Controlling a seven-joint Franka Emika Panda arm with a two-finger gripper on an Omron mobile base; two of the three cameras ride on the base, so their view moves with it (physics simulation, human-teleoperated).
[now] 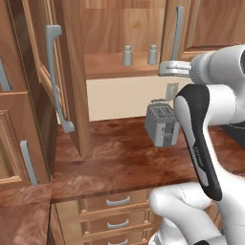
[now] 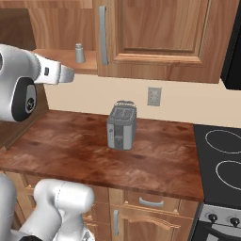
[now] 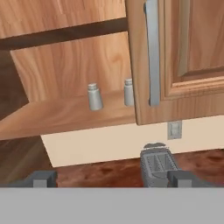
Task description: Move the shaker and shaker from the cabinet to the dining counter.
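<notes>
Standing on the cabinet (image 1: 72,72) shelf, two shakers (image 1: 128,56); hand (image 3: 111,178) released, empty.

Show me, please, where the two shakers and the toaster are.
left shaker (image 1: 127,56), left base view, middle of its body.
right shaker (image 1: 152,55), left base view, middle of its body.
toaster (image 2: 121,126), right base view, front face.

From my seat, the right shaker (image 3: 128,92) was half hidden behind the closed cabinet door (image 3: 175,61) in the hand view. The right base view showed me just one shaker (image 2: 80,53). The toaster (image 1: 161,125) was partly covered by the arm (its right side). Cap details stayed too small to tell.
</notes>
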